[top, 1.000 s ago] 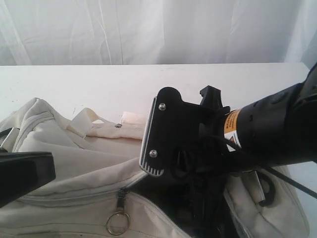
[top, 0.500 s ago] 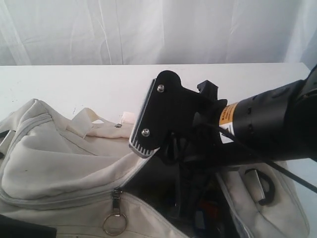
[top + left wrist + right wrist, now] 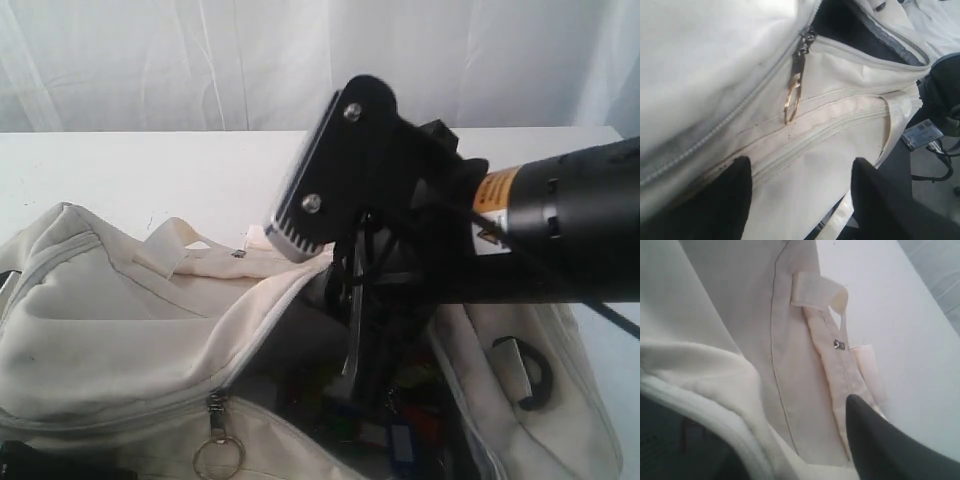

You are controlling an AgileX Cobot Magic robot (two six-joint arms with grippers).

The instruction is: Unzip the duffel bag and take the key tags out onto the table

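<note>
The duffel bag (image 3: 120, 300) lies unzipped, with the key tags (image 3: 405, 435) inside its near right end. The right gripper (image 3: 320, 300) should probably drop straight into the opening and pinch the rings, clear of the lining. Its jaws stand apart and empty. The left gripper (image 3: 800, 167) also gapes, holding nothing.

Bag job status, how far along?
Done: the bag is unzipped, its mouth gaping, with the zipper pull at the end of the opening. In hand: nothing. The left claw is open against the bag's front and the right claw is open over the mouth, neither holding anything. Left: the tags lie inside the bag; none is on the table.
</note>
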